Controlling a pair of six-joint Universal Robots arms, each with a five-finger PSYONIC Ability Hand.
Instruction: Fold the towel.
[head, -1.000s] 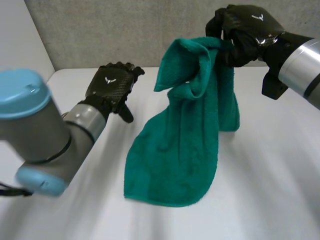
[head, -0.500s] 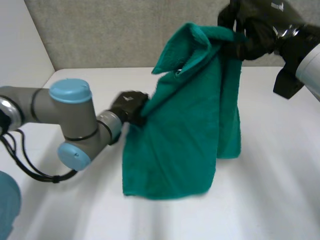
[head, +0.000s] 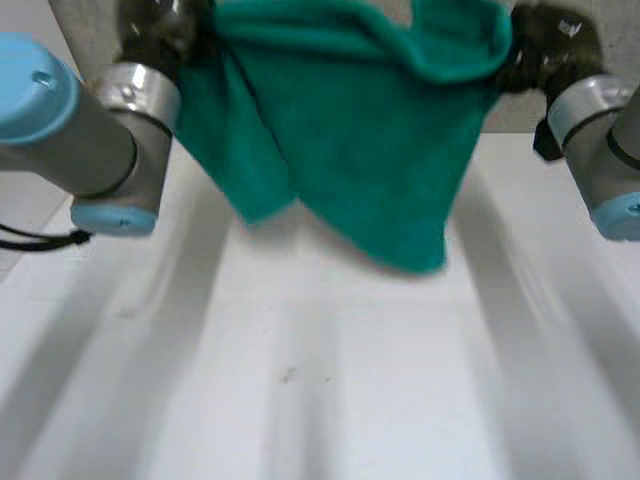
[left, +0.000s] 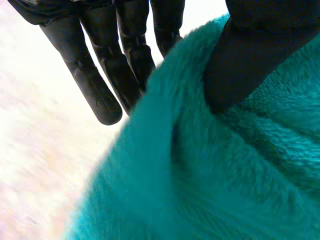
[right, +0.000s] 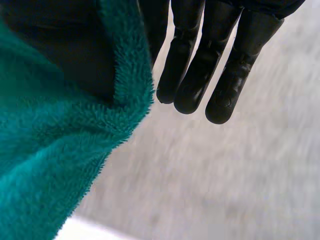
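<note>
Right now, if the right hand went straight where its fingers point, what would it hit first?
The right hand would probably meet the grey wall panel; the gap looks free, depth unclear.

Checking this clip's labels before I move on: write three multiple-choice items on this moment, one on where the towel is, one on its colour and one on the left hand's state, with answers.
1. Where is the towel?
A. Lying spread out flat
B. Held up between the left hand and the right hand
C. Draped over one arm alone

2. What colour is the towel?
A. Red
B. Teal green
C. White

3. What is the left hand's state?
A. Open, clear of the towel
B. Curled, holding nothing
C. Shut on the towel

Answers:
1 B: each hand has an upper corner, and the rest hangs over the table.
2 B: the cloth is teal green in all three views.
3 C: in the left wrist view its thumb presses into the cloth.
</note>
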